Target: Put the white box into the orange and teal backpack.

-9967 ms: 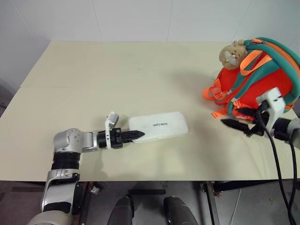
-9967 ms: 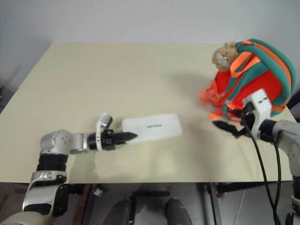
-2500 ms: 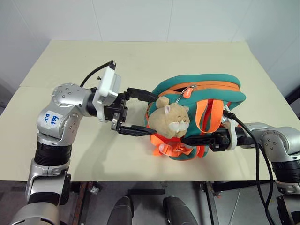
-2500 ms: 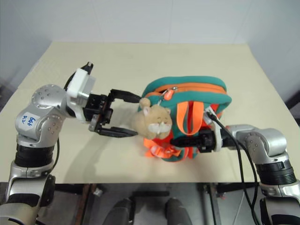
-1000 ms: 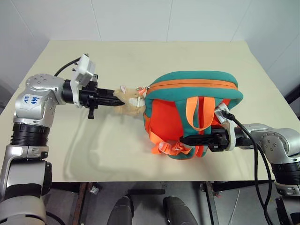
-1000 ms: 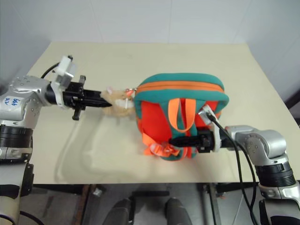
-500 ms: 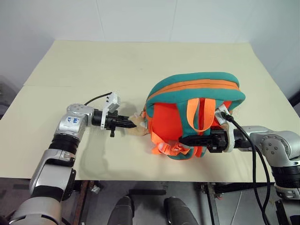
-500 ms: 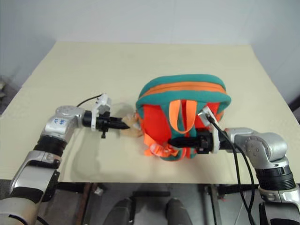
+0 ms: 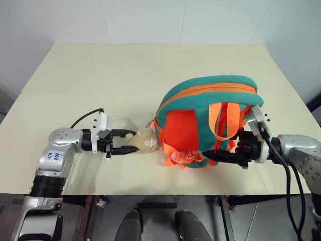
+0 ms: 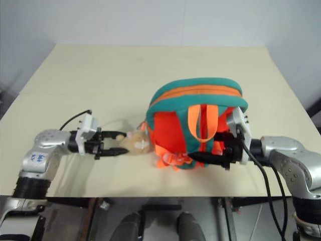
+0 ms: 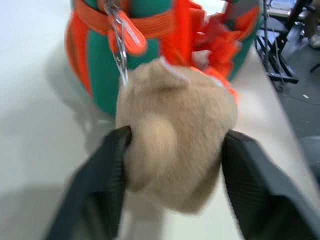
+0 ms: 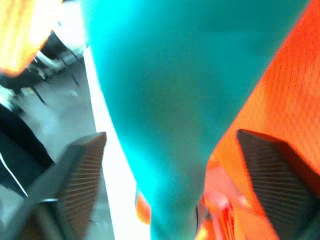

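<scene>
Standing near the front edge of the cream table (image 9: 150, 65), the orange and teal backpack (image 9: 205, 125) has its teal top and orange zipper band uppermost and its straps facing the camera in the left eye view. Its tan plush toy (image 9: 145, 142) lies on the tabletop just beside its left lower corner. The left gripper (image 9: 131, 141) reaches in level from the left, its two fingers apart, one on each side of the toy. The right gripper (image 9: 210, 153) lies low at the backpack's front, its fingers spread among the orange webbing and teal straps. The white box cannot be seen anywhere on the table.

From the right eye view the layout reads the same: backpack upright, toy at its left foot, one gripper at each side.

Looking along the left wrist view, the plush toy (image 11: 175, 145) sits between the two black fingers (image 11: 107, 190), both touching or very nearly touching its fur; a metal chain links it to an orange zipper pull (image 11: 131, 37).

Across the right wrist view, a teal strap (image 12: 180, 100) runs between widely parted pads (image 12: 80, 180), with neither pad pressing it.
</scene>
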You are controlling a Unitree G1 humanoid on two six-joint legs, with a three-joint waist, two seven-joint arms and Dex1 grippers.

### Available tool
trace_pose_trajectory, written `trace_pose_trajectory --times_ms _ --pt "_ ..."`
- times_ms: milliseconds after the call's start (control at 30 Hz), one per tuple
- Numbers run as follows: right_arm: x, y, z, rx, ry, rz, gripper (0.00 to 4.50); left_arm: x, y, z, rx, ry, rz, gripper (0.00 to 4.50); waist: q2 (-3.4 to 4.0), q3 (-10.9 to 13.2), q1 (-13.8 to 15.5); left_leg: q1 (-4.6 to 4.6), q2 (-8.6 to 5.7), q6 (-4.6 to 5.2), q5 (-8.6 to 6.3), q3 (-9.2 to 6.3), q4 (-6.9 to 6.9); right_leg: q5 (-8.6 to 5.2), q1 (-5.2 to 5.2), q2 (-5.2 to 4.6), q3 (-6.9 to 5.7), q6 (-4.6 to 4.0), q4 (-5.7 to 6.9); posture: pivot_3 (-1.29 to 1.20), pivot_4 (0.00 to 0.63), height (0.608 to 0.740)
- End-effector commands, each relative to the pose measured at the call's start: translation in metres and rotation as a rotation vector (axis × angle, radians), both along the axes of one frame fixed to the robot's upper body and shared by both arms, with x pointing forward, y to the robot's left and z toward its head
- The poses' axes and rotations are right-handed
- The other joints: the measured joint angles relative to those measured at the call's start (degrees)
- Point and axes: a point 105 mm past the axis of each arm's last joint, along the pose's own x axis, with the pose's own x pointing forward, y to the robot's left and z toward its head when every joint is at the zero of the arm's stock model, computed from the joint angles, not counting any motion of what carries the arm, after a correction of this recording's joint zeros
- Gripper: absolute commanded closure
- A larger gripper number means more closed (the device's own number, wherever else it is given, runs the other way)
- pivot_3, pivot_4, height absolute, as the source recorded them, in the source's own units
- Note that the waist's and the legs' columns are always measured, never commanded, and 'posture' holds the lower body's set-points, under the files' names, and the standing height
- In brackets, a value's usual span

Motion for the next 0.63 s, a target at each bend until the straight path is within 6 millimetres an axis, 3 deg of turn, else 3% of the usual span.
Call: trace_pose_trajectory --times_ms 33,67,167,300,367,633 --pt "-0.003 -0.014 0.020 -0.019 -0.121 -0.058 0.00 -0.010 0.006 0.008 -0.019 -0.040 0.019 0.41 0.00 0.0 0.0 0.01 0.00 0.01 0.00 0.03 0.02 0.00 0.02 -0.04 0.02 0.01 0.00 0.00 0.150 0.740" --pt "-0.005 -0.020 0.019 -0.030 -0.126 -0.073 0.00 -0.013 0.009 0.007 -0.018 -0.037 0.033 0.07 -0.01 0.0 0.0 0.01 0.00 0.03 0.01 0.03 0.02 0.01 0.02 -0.04 0.03 0.02 -0.01 0.00 0.150 0.740" --pt "-0.008 -0.029 0.017 -0.045 -0.120 -0.100 0.00 -0.019 0.013 0.004 -0.025 -0.031 0.058 0.03 -0.01 0.0 0.0 0.05 0.02 0.04 0.01 0.03 0.03 0.02 0.06 -0.04 0.02 0.00 -0.02 0.00 0.150 0.740" --pt "-0.003 -0.078 0.006 -0.126 -0.121 -0.262 0.00 -0.021 0.027 0.004 -0.042 -0.106 0.140 0.03 -0.01 0.0 0.1 0.07 0.02 0.04 0.01 0.07 -0.04 0.01 0.06 -0.04 0.03 -0.05 -0.10 0.00 0.150 0.740" --pt "0.001 -0.090 0.006 -0.156 -0.138 -0.288 0.00 -0.019 0.026 0.012 -0.058 -0.138 0.141 0.03 -0.01 0.0 0.1 0.05 -0.01 0.06 0.00 0.10 -0.03 0.02 0.07 -0.07 0.03 -0.02 -0.17 0.00 0.150 0.740" --pt "0.002 -0.089 -0.006 -0.186 -0.152 -0.263 0.00 -0.018 0.025 0.020 -0.057 -0.152 0.118 0.03 0.00 0.0 -0.2 0.11 0.03 0.06 0.01 0.17 -0.08 0.06 0.06 0.04 0.09 -0.06 -0.18 0.00 0.150 0.740"
